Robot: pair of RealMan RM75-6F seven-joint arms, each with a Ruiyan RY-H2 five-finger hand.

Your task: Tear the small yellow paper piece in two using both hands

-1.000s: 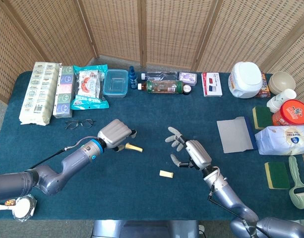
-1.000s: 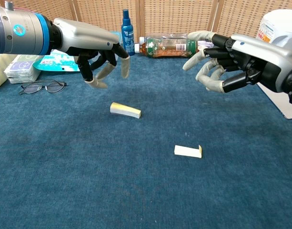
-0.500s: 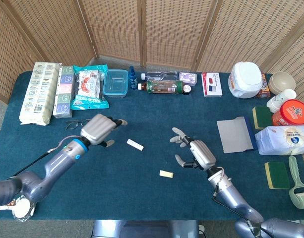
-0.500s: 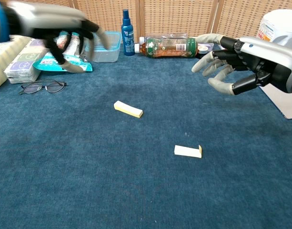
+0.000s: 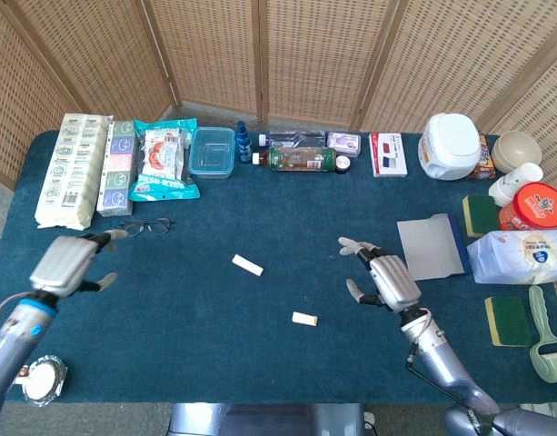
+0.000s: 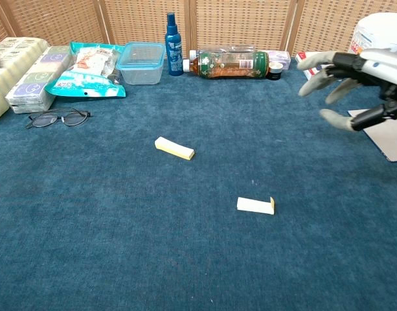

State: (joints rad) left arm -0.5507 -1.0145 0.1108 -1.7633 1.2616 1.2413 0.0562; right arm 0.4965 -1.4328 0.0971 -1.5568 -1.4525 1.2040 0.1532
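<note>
Paper's torn: two yellow pieces [image 5: 247, 265] [image 5: 303, 319] mid-table, left hand [image 5: 67, 263] and right hand [image 5: 387, 282] spread empty, so only retreating's left.

Two yellow paper pieces [image 6: 175, 148] [image 6: 255, 206] lie apart on the cloth; right hand [image 6: 353, 83] hovers empty.

packaging along the table's back edge printed, lettering too small to read

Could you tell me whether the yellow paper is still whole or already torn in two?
Torn: two separate yellow pieces lie apart on the table.
</note>
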